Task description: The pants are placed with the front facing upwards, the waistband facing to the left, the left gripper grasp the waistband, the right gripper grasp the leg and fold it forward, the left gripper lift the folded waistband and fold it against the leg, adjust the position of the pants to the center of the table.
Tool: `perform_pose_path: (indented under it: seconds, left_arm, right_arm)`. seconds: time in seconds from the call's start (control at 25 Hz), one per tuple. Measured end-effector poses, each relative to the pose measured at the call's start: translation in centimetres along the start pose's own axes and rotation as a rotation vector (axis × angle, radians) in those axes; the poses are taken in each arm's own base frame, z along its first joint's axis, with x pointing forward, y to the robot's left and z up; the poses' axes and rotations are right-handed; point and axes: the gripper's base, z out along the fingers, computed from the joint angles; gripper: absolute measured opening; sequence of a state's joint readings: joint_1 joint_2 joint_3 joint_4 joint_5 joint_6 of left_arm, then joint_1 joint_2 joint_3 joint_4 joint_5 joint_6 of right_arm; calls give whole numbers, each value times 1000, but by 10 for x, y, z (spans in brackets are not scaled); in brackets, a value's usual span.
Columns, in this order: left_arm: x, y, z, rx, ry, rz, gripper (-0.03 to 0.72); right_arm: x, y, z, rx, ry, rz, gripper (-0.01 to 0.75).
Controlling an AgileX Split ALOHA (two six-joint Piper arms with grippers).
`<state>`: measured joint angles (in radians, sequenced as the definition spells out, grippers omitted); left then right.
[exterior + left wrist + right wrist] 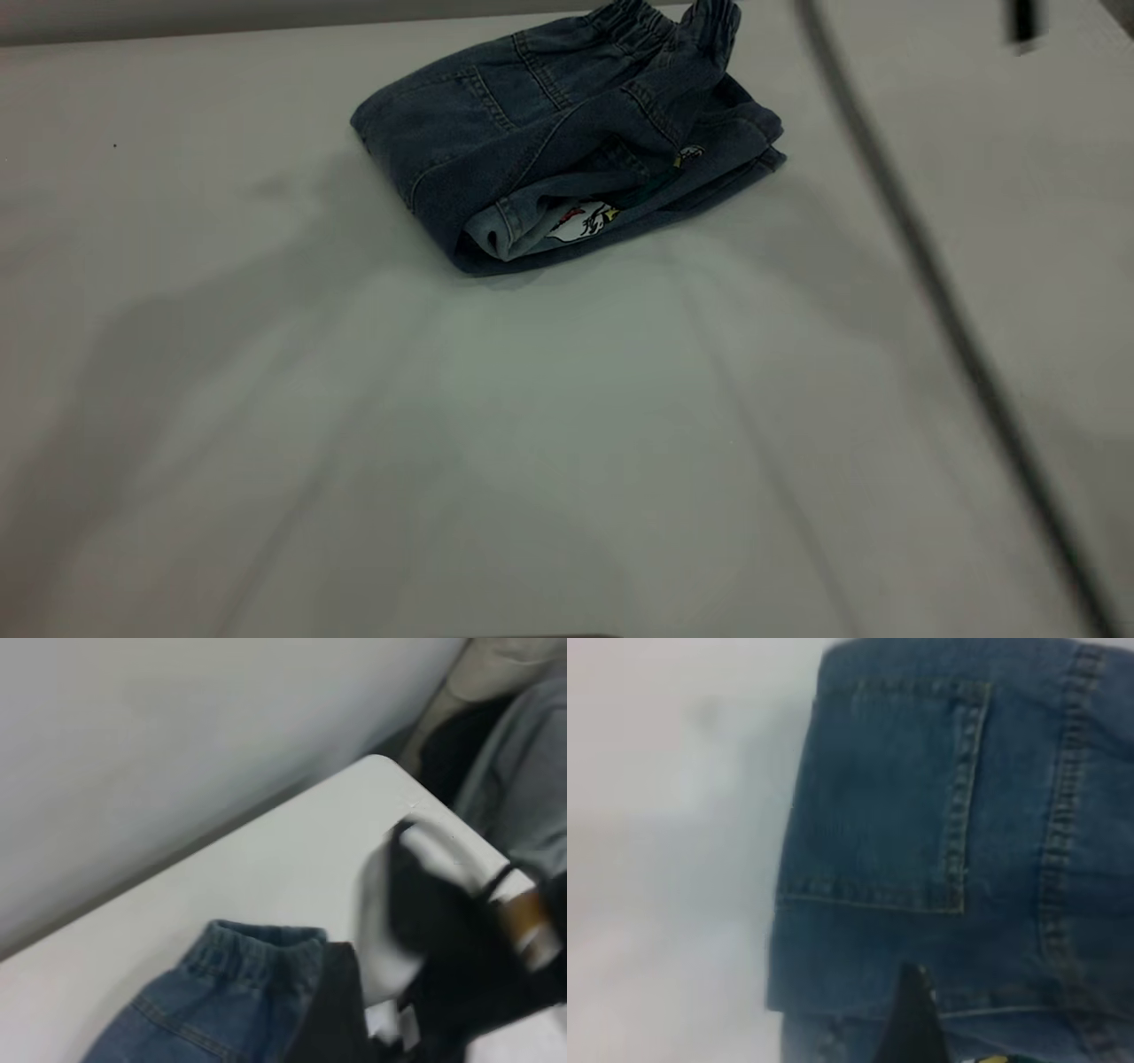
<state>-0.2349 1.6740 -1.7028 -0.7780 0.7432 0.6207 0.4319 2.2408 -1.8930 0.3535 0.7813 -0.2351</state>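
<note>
The right gripper (918,1020) is glimpsed as one black tip right over the denim, close above the fold's edge; whether it is open or closed cannot be told. The left gripper (333,1014) is caught as a dark blur just beside the waistband (257,950), and its state cannot be told either. So two grippers are counted, each seen only from its own wrist camera. Past the left one, a smeared black-and-white shape (425,904) is seen over the table's corner, too blurred to be identified.

One pair of pants (549,115) is counted, and one table (567,443). The pants are laid as a compact folded bundle on the far part of the tabletop, roughly midway across its width, with wide bare surface on the near side. Dark blue denim is shown, lined with tan stitching. One stitched back pocket (895,797) is turned upward. The ruched waistband is bunched at the far edge, partly rucked up. At the near side of the fold a pale hem is exposed, and a bit of the cartoon print (580,221) is seen peeking out beside it.

A blurred dark strip (930,266) is drawn diagonally across the right of the table.
</note>
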Motion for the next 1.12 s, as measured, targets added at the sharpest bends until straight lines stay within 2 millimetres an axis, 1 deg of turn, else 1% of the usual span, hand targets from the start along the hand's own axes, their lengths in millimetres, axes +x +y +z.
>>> perform_pose_path:
  seconds: [0.04,0.12,0.2,0.24,0.32,0.4,0.48,0.56,0.8,0.96,1.12]
  left_arm:
    - [1,-2,-1,12,12,-2,582]
    - [3,-3,-1,30,38,-11,582]
    - [6,-4,0,41,60,-24,582]
    - [8,-4,0,47,73,-28,582]
    - [11,-4,1,56,93,-35,582]
    - [14,-5,2,62,107,-37,582]
    - [14,-5,2,64,111,-38,582]
    - [15,-5,2,66,114,-38,582]
    - [17,-6,1,80,136,-37,582]
    - [17,-7,1,85,142,-36,581]
    - [17,-7,1,88,144,-22,581]
  right_arm:
    - [4,8,11,24,19,-35,485]
    - [15,16,36,87,61,-93,476]
    - [23,14,58,141,86,-112,467]
    - [26,10,68,172,100,-104,464]
    - [25,2,78,232,106,-85,460]
    - [22,-5,83,288,113,-79,459]
    - [17,-7,83,314,115,-81,457]
    - [18,-9,87,325,142,-74,458]
    - [50,-18,115,345,333,-22,458]
    - [59,-15,115,334,407,97,458]
    - [69,-8,112,300,513,248,458]
